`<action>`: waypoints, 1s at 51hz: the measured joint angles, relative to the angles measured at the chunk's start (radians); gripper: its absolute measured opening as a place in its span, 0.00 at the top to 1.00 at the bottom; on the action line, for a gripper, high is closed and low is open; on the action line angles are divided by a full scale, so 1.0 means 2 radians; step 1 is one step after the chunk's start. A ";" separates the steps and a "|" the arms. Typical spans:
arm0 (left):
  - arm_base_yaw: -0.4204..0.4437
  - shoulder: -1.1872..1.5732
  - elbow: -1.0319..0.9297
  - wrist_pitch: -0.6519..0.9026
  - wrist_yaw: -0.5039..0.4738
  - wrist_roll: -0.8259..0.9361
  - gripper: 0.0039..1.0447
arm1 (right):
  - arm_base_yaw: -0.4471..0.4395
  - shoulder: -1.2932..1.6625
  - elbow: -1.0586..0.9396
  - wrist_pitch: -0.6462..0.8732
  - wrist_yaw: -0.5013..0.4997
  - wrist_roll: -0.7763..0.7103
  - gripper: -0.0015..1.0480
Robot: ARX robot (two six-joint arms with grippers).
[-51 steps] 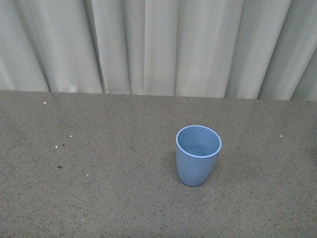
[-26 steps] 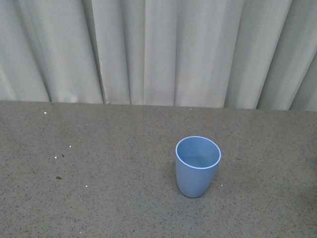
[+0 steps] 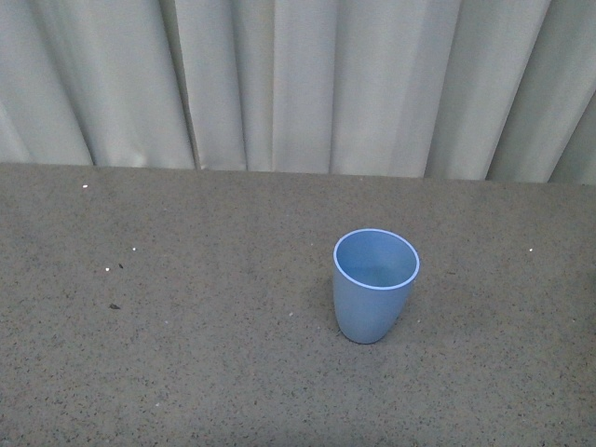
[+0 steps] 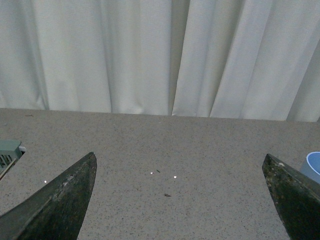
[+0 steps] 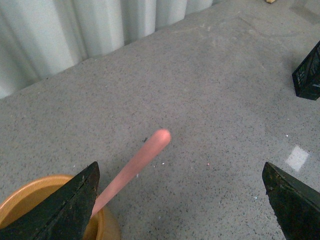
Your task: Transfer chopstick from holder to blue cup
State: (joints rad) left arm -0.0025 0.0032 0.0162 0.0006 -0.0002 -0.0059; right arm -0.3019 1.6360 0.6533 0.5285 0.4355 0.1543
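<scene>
Gaping wide, the right gripper (image 5: 180,165) shows its two dark fingers (image 5: 65,205) at the near edges of its wrist view, clamped on nothing. Closest to the camera, tucked beside one finger, sits the orange holder (image 5: 30,212), with only part of its rim showing. Out of it leans the pink chopstick (image 5: 135,167), tilted, its rounded tip up in the open gap between the fingers. Its lower part passes close beside that finger; whether the two touch cannot be told. Beyond the holder lies the grey speckled table (image 5: 200,90), with a pale square patch (image 5: 297,157) on it and, farther off at the frame's edge, a black box (image 5: 307,75). The left gripper (image 4: 179,157) is likewise spread wide, holding nothing, over the same tabletop. A few white specks (image 4: 175,177) lie ahead of it, the rim of the blue cup (image 4: 312,167) peeps in at one edge, and a grey-green object (image 4: 9,152) is cut off at the other. The front view takes in the blue cup (image 3: 375,284) standing upright on the table, right of centre, its open mouth showing a plain blue inside. Well behind it a pleated white curtain (image 3: 298,84) hangs along the table's far edge.
</scene>
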 joint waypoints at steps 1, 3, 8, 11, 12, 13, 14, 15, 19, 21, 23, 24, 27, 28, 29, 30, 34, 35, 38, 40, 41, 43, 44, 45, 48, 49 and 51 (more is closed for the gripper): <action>0.000 0.000 0.000 0.000 0.000 0.000 0.06 | -0.002 0.004 0.002 0.003 0.002 0.002 0.09; 0.000 0.000 0.000 0.000 0.000 0.000 0.06 | -0.004 0.013 0.008 0.008 0.008 0.006 0.09; 0.000 0.000 0.000 0.000 0.000 0.000 0.06 | -0.007 0.028 0.017 0.014 0.015 0.017 0.09; 0.000 0.000 0.000 0.000 0.000 0.000 0.06 | -0.007 0.035 0.021 0.015 0.018 0.025 0.09; 0.000 0.000 0.000 0.000 0.000 0.000 0.06 | -0.006 0.036 0.022 0.015 0.018 0.025 0.09; 0.000 0.000 0.000 0.000 0.000 0.000 0.06 | -0.006 0.038 0.023 0.015 0.017 0.027 0.09; 0.000 0.000 0.000 0.000 0.000 0.000 0.06 | -0.005 0.040 0.024 0.015 0.018 0.030 0.09; 0.000 0.000 0.000 0.000 0.000 0.000 0.06 | -0.005 0.041 0.025 0.014 0.018 0.030 0.09; 0.000 0.000 0.000 0.000 0.000 0.000 0.06 | 0.001 0.046 0.029 0.014 0.018 0.035 0.09; 0.000 0.000 0.000 0.000 0.000 0.000 0.06 | 0.005 0.047 0.030 0.014 0.018 0.036 0.09; 0.000 0.000 0.000 0.000 0.000 0.000 0.06 | 0.010 0.049 0.033 0.013 0.022 0.037 0.09; 0.000 0.000 0.000 0.000 0.000 0.000 0.06 | 0.012 0.051 0.035 0.013 0.022 0.037 0.09; 0.000 0.000 0.000 0.000 0.000 0.000 0.06 | 0.017 0.055 0.042 0.007 0.028 0.040 0.09; 0.000 0.000 0.000 0.000 0.000 0.000 0.06 | 0.018 0.057 0.046 0.004 0.030 0.041 0.09; 0.000 0.000 0.000 0.000 0.000 0.000 0.06 | 0.018 0.059 0.048 0.003 0.031 0.042 0.09; 0.000 0.000 0.000 0.000 0.000 0.000 0.06 | 0.019 0.062 0.050 0.002 0.033 0.042 0.09; 0.000 0.000 0.000 0.000 0.000 0.000 0.06 | 0.020 0.071 0.062 -0.005 0.037 0.043 0.09; 0.000 0.000 0.000 0.000 0.000 0.000 0.06 | 0.020 0.073 0.065 -0.006 0.038 0.043 0.09; 0.000 0.000 0.000 0.000 0.000 0.000 0.06 | 0.022 0.076 0.071 -0.007 0.042 0.043 0.09; 0.000 0.000 0.000 0.000 0.000 0.000 0.06 | 0.022 0.077 0.074 -0.009 0.044 0.044 0.09; 0.000 0.000 0.000 0.000 0.000 0.000 0.06 | 0.023 0.078 0.075 -0.009 0.045 0.044 0.09; 0.000 0.000 0.000 0.000 0.000 0.000 0.06 | 0.024 0.079 0.077 -0.010 0.045 0.044 0.09; 0.000 0.000 0.000 0.000 0.000 0.000 0.06 | 0.025 0.079 0.078 -0.010 0.046 0.044 0.09; 0.000 0.000 0.000 0.000 0.000 0.000 0.06 | 0.025 0.079 0.078 -0.010 0.047 0.044 0.09; 0.000 0.000 0.000 0.000 0.000 0.000 0.06 | 0.028 0.081 0.078 -0.011 0.049 0.044 0.09; 0.000 0.000 0.000 0.000 0.000 0.000 0.06 | 0.029 0.082 0.079 -0.011 0.049 0.044 0.09; 0.000 0.000 0.000 0.000 0.000 0.000 0.06 | 0.030 0.084 0.079 -0.012 0.049 0.044 0.09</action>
State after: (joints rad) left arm -0.0025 0.0032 0.0162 0.0006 -0.0002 -0.0059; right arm -0.2413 1.8034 0.8108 0.5053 0.5339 0.2432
